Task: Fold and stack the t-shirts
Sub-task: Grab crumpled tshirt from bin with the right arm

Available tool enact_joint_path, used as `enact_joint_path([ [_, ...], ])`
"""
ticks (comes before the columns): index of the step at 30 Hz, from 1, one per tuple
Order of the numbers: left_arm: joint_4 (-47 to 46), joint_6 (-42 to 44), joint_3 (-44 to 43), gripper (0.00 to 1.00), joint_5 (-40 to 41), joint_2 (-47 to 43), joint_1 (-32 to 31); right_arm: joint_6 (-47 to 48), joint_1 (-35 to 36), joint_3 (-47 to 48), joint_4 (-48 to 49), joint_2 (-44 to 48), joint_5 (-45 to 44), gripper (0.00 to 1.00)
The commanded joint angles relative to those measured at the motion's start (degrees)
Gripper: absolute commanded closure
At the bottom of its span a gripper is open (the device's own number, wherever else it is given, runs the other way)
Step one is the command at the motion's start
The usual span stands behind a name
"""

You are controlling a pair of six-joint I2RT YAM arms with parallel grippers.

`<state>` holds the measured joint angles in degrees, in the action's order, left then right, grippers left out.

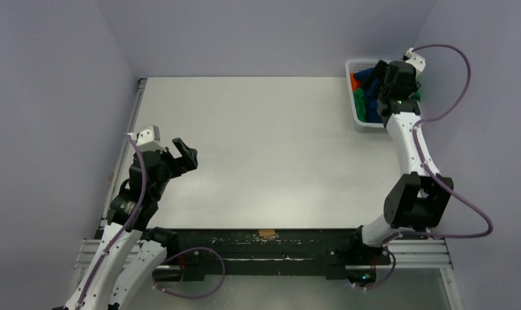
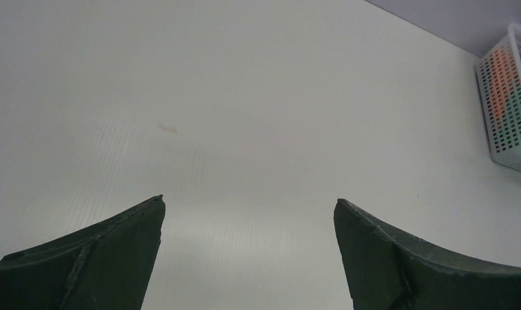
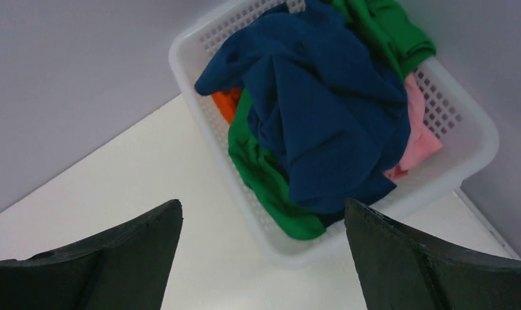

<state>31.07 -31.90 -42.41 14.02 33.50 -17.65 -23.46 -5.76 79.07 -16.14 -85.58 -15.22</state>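
Observation:
The t-shirts lie crumpled in a white lattice basket (image 3: 467, 139) at the table's far right corner. A navy blue t-shirt (image 3: 322, 110) lies on top, over a green one (image 3: 264, 174), an orange one (image 3: 226, 103) and a pink one (image 3: 420, 132). From above the pile (image 1: 364, 97) shows partly under my right arm. My right gripper (image 3: 263, 210) hovers open and empty above the basket's near rim; in the top view a dark finger shows left of the wrist. My left gripper (image 1: 188, 152) is open and empty over the bare white table at the left.
The white tabletop (image 1: 264, 142) spans the middle, bounded by grey walls at the back and sides. The basket also shows at the far right of the left wrist view (image 2: 509, 103). A black rail (image 1: 264, 248) with the arm bases runs along the near edge.

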Motion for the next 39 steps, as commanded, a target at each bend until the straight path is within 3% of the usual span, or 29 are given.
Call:
enact_joint_path([
  [1, -1.3, -0.4, 0.1, 0.0, 2.4, -0.1, -0.2, 4.6, -1.1, 12.6, -4.2, -11.7, -7.5, 0.07],
  [7, -0.3, -0.8, -0.1, 0.0, 5.4, 0.3, -0.2, 5.3, -2.0, 23.2, -7.6, -25.1, -9.3, 0.13],
  [10, 0.2, -1.1, 0.0, 0.0, 6.4, 0.5, -0.3, 5.4, -2.1, 25.2, -6.4, -29.3, -10.6, 0.25],
  [11, 0.8, -1.2, 0.0, 0.0, 6.5, 0.5, -0.2, 5.4, -2.2, 26.2, -6.1, -30.5, -11.2, 0.39],
  [13, 2.1, -1.4, -0.2, 0.0, 6.9, 0.3, -0.3, 5.2, -2.1, 28.6, -6.4, -31.5, -12.1, 0.78],
  [15, 2.5, -1.5, -0.2, 0.0, 7.4, -0.3, -0.3, 4.4, -2.1, 30.0, -6.5, -29.8, -12.4, 1.0],
  [22, 2.9, -1.6, 0.6, 0.0, 7.4, -3.0, -0.2, 5.1, -2.1, 26.1, -2.0, -12.6, -10.3, 1.0],
  [27, 2.6, -1.5, 0.7, 0.0, 7.1, -3.5, -0.2, 4.0, -1.8, 27.6, -1.4, -3.0, 8.6, 1.0],
  [32, 1.8, -1.5, 0.7, 0.0, 5.1, -3.4, -0.2, -0.9, 0.8, 35.1, -3.3, 0.8, 31.8, 1.0],
  [36, 2.1, -1.8, 0.3, 0.0, 4.6, -3.4, -0.2, 2.0, 12.7, 40.2, -6.6, 2.0, 39.3, 1.0],
  [39, 3.1, -2.8, -0.1, 0.0, 4.7, -3.2, -0.2, -1.2, 18.2, 38.6, -3.9, 3.1, 45.0, 1.0],
])
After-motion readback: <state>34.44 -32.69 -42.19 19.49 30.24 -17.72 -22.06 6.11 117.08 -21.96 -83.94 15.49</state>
